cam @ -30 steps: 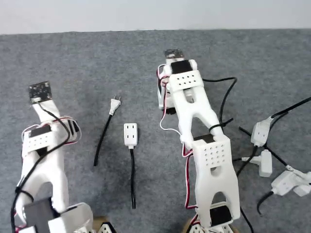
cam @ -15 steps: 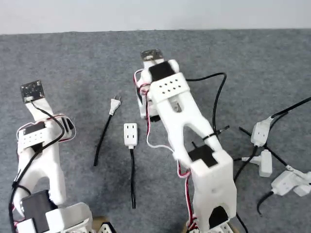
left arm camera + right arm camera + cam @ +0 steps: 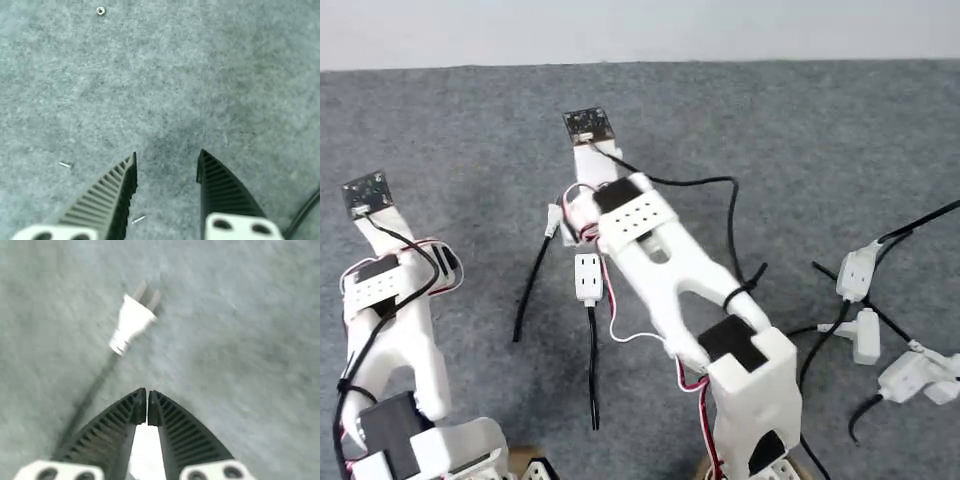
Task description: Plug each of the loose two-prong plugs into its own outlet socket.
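Plug [image 3: 131, 322] dead ahead of the right claw [image 3: 146, 392]: smooth white moulded body, tapered toward the tail, two flat metal prongs at the far end. Flat on the fuzzy grey mat [image 3: 240, 340]. Thin black cord [image 3: 92, 390] out of its tail, running back alongside the claw.

Right claw clamped tight, ribbed black fingers [image 3: 107, 432] pressed tip to tip, nothing pinched between them. Tips short of the plug, not touching it.

From above, white perforated right arm [image 3: 660, 250] slanted across the middle of the table, wrist partly over the plug. Just beside it, socket block [image 3: 588, 277]: small white rectangle, slotted face up, nothing plugged in. Own black lead [image 3: 592, 365] trailing straight back toward the arm bases.

Over to the left claw [image 3: 167, 155]: parted a moderate way, ridged wedge-shaped fingers [image 3: 120, 192] pointed down at bare mat, gripping nothing. Well apart from plug and socket, out at the left side of the table. Tiny metal ring [image 3: 100, 10] and a short metal pin [image 3: 64, 164] loose on the felt nearby.

Far right of the table, tangle of white adaptors [image 3: 865, 335] on black cords.
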Controlling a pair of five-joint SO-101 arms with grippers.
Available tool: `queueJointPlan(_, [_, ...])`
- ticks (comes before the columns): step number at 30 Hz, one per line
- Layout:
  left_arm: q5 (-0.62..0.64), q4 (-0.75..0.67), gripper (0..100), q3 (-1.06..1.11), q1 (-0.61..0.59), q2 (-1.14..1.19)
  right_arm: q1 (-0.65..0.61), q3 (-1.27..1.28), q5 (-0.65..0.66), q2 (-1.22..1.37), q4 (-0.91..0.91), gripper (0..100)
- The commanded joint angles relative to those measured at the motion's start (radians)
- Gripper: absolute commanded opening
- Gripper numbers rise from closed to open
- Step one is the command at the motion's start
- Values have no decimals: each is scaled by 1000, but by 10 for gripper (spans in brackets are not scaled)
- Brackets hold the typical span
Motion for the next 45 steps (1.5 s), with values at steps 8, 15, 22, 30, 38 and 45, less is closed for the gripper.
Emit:
queueJointPlan(8, [11, 11, 188, -41, -2, -3, -71, -290, -117, 226, -50, 72])
queueJointPlan(15, [11, 11, 188, -41, -2, -3, -53, -623, -117, 481, 54, 98])
queueJointPlan(22, [9, 11, 188, -41, -3, -2, -53, -967, -115, 700, 180, 147])
queueJointPlan(30, [8, 11, 188, -19, -31, -2, -61, -1181, -38, 812, 401, 99])
queueJointPlan(38, [8, 12, 188, -18, -40, -2, -65, -1185, 20, 812, 496, 8])
queueJointPlan(45, [8, 9, 188, -18, -40, -2, -128, -1327, 58, 794, 693, 8])
